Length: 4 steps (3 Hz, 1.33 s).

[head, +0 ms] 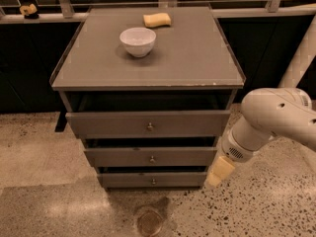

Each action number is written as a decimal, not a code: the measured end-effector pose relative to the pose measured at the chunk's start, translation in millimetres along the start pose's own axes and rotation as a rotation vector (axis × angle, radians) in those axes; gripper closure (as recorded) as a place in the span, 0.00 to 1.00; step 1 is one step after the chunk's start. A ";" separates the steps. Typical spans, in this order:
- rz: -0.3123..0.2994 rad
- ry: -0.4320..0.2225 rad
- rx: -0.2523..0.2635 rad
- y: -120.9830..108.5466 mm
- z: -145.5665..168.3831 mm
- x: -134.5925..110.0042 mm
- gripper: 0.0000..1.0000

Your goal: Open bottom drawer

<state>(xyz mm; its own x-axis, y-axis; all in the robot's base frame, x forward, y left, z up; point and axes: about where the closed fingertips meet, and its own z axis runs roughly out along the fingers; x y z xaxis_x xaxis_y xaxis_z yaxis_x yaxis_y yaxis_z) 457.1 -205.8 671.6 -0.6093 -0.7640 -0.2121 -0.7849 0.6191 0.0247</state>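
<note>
At the far left, on a pale ledge (49, 18) along the dark back wall, sits a small yellow-brown object (28, 10), too small to make out. Right of it stands a grey-brown cabinet (197, 58) on a speckled floor (39, 157). On its flat top a white bowl (138, 41) stands upright left of centre, and a yellow sponge (157, 19) lies just behind it, near the back edge, the two apart.

Below the top are three drawer fronts, each with a small round knob at its centre. The top drawer (108, 124) is the tallest and widest, with a dark gap above it. The middle drawer (118, 157) comes next. The bottom drawer (128, 180) is lowest and shortest, near the floor, its knob (153, 181) untouched. A round stain (149, 221) marks the floor in front.

Just right of the bottom drawer's right end hangs the gripper (219, 172), a cream tip pointing down and left; whether it is open or closed, I cannot tell. The white arm (276, 117) reaches in from the right edge, and a pale post (301, 58) slants behind it.
</note>
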 end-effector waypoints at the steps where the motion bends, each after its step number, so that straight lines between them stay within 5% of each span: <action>1: 0.015 0.009 -0.051 2.0 23.8 3.2 0.00; 3: 0.011 0.021 -0.018 14.3 37.4 16.0 0.00; 4: 0.042 0.049 0.013 36.7 83.7 56.1 0.00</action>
<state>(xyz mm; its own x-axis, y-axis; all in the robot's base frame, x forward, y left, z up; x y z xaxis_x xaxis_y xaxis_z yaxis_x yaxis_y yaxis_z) 403.5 -210.7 578.8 -0.6465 -0.7453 -0.1628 -0.7574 0.6527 0.0197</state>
